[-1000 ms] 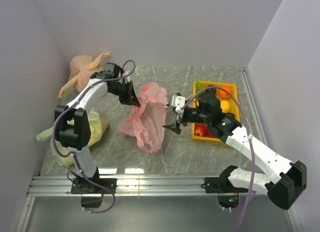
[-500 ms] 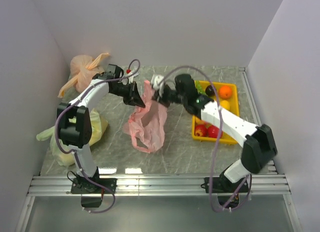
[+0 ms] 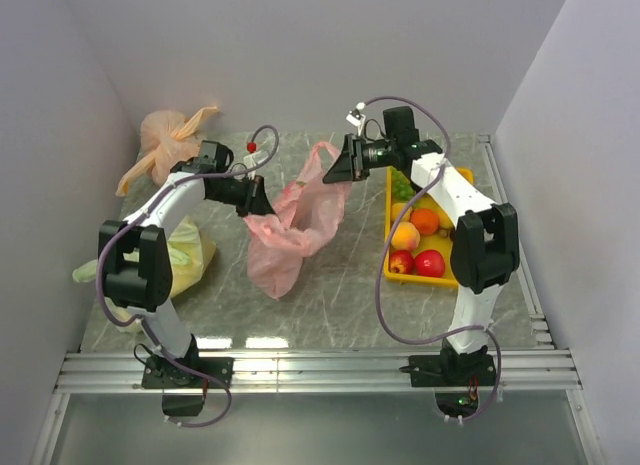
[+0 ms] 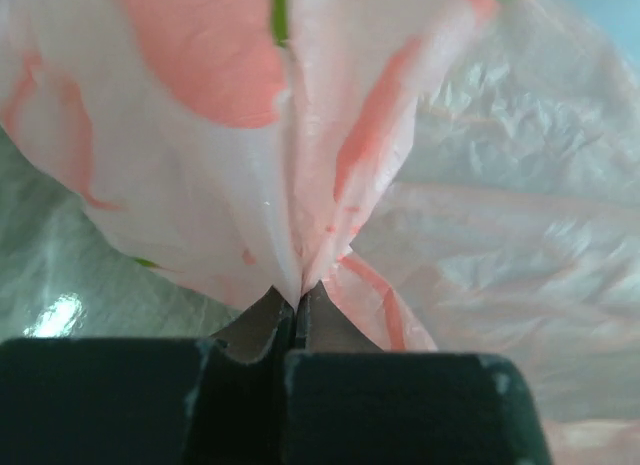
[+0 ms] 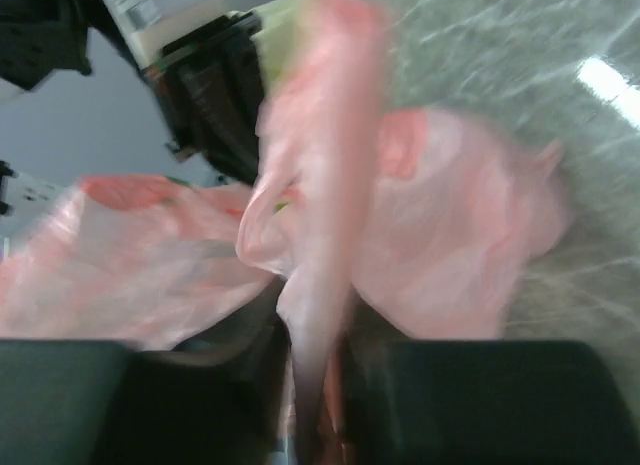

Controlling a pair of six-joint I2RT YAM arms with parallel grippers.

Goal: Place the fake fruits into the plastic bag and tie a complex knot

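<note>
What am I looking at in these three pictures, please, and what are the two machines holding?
These are two small robot arms bolted at the near edge of a marble table, each ending in a two-finger gripper. The wide picture looks down from above and behind them. The two close-ups come from cameras on the wrists. The left gripper and the right gripper each pinch the pink plastic bag, which hangs between them. Both close-ups show pink film between the fingers. Also on the table are a yellow tray of fake fruits, an orange-peach tied bag and a yellow-green bag.
</note>
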